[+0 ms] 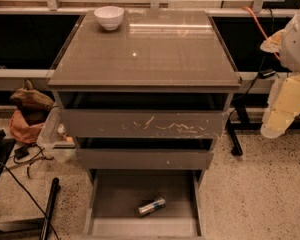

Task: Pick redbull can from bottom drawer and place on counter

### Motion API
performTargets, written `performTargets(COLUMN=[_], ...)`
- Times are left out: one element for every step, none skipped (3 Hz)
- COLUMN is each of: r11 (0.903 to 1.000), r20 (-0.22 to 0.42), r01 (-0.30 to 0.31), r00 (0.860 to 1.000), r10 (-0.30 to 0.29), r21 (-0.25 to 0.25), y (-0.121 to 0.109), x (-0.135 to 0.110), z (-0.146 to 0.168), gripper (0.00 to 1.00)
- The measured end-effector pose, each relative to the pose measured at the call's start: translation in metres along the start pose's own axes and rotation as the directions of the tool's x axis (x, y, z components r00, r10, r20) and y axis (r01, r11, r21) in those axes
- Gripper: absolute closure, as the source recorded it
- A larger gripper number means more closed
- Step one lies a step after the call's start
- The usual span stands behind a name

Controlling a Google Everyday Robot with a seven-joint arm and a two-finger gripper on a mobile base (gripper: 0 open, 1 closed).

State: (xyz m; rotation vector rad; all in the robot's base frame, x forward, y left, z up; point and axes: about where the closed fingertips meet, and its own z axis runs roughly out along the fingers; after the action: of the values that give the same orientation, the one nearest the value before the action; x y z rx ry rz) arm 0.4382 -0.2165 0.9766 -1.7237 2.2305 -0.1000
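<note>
- The redbull can (151,206) lies on its side, skewed, on the floor of the open bottom drawer (115,196), near the front.
- A white bowl (109,17) stands at the back left of the worktop (145,54).
- The gripper (275,124) hangs right of the cabinet (145,159), well apart from the can; it is open.

The one camera is looking down from above and in front of the cabinet (145,159), facing its drawer fronts, with the gripper (275,126) hanging at the right edge of the view, just right of the counter (145,49). It is sitting far enough back to be taking in the whole counter up and left of the gripper, and the open bottom drawer (115,199) below and left of it, at the lower border.
</note>
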Motion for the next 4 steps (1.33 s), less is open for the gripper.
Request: performTargets(r11=[1.0,0.9994,0.9971,0.9952], r20=[0.0,0.034,0.087,0.104], r01=[0.0,-0.008,-0.03,-0.049], r00=[1.0,0.999,0.996,0.993], r10=[0.0,0.009,0.036,0.058], r21=[0.0,-0.032,-0.07,-0.085], y=[0.0,0.011,0.035,0.077], x=[0.0,-0.003,-0.009,-0.008], z=[0.0,0.029,0.075,0.167], gripper=[0.0,0.0,0.0,0.0])
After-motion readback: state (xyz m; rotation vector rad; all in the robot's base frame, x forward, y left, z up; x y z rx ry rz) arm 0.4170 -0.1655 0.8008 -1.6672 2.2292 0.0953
